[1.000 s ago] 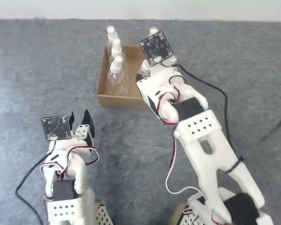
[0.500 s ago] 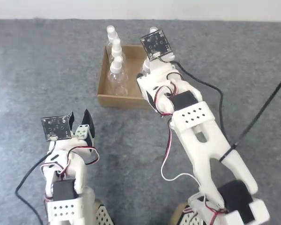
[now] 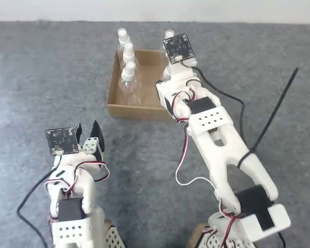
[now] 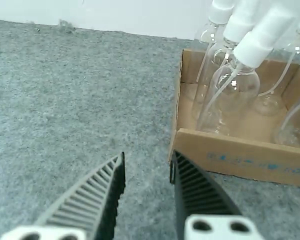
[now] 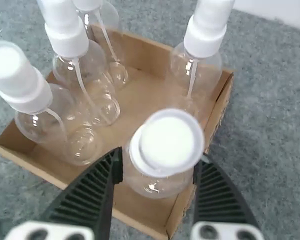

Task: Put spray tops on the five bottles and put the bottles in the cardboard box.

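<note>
- My right tool (image 5: 157, 156) clamps a spray-topped bottle (image 5: 167, 137) inside the cardboard box (image 5: 145, 52).
- My left tool (image 4: 147, 167), jaws apart, sits over the worktop (image 4: 65, 100) at the box's seven o'clock.

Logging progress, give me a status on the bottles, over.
Left gripper open, over carpet short of the cardboard box. Right gripper shut on fifth bottle, inside the box. Four capped bottles close beside it.
</note>
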`<state>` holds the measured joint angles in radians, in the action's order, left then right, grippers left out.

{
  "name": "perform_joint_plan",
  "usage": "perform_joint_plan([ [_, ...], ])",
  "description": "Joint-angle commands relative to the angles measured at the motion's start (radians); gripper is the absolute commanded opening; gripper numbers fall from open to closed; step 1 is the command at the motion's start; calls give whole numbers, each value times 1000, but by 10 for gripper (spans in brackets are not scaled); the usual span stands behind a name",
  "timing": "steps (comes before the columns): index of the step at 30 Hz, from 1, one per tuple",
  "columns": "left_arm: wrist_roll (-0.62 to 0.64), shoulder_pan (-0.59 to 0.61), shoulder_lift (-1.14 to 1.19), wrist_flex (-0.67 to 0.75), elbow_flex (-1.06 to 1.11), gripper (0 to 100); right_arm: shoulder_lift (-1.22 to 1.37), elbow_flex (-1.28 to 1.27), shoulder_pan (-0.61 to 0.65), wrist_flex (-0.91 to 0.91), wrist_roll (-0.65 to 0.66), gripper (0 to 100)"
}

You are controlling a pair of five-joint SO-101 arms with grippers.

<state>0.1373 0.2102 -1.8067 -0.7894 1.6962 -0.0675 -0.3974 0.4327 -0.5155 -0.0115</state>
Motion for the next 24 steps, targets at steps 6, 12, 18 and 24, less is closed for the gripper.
perform_joint_plan([
  [6,-6,0,-14,-6,-12,141,27,78,-7,59,-11,104],
  [12,-6,0,-14,-6,-12,141,79,107,-5,58,-11,104],
  [18,-6,0,-14,-6,-12,141,107,115,-5,58,-9,107],
  [24,-6,0,-14,-6,-12,141,114,114,-5,58,-6,110],
])
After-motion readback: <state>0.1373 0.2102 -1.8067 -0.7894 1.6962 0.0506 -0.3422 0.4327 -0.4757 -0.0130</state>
